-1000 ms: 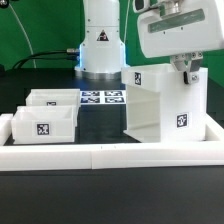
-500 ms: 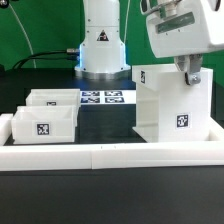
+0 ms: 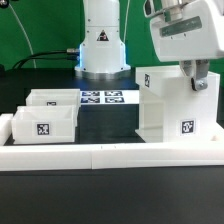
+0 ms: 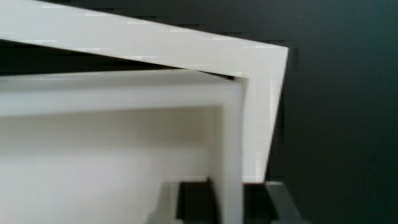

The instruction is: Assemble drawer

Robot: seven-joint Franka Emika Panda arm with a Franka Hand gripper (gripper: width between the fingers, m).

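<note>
At the exterior view's left, the front drawer box (image 3: 42,126) sits just ahead of the rear drawer box (image 3: 55,99). The marker board (image 3: 103,98) lies mid-table. At the right stands the drawer housing (image 3: 170,105), upright; my claw (image 3: 190,78) pinches its top wall from above.

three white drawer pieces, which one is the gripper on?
The tall housing at the exterior view's right: the gripper clamps its wall. The two small open-top boxes sit apart at that view's left.
</note>
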